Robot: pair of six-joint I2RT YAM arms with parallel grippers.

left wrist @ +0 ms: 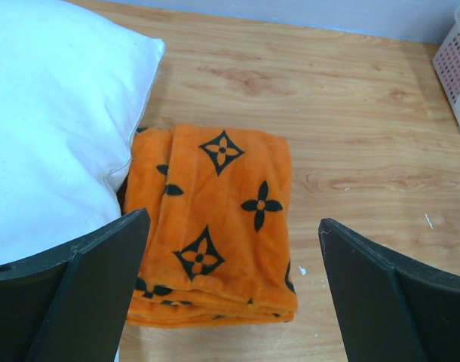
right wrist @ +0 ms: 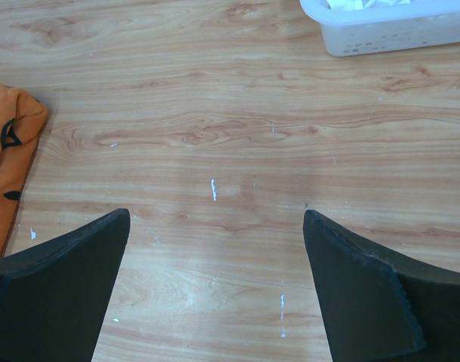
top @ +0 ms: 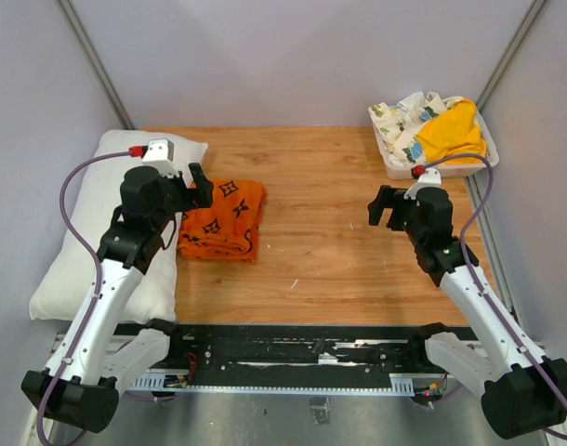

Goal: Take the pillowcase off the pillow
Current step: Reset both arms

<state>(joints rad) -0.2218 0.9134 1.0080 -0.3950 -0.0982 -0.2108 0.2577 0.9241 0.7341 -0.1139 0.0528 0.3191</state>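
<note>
The orange pillowcase with black flower motifs lies folded on the wooden table, right beside the bare white pillow at the left edge. In the left wrist view the pillowcase lies below and between the fingers, with the pillow at its left. My left gripper is open and empty, raised above the pillowcase's left part. My right gripper is open and empty above bare table at the right; its view shows the pillowcase's edge at far left.
A white basket at the back right corner holds a plain yellow-orange cloth and a white floral-print cloth. The basket also shows in the right wrist view. Grey walls enclose the table on three sides.
</note>
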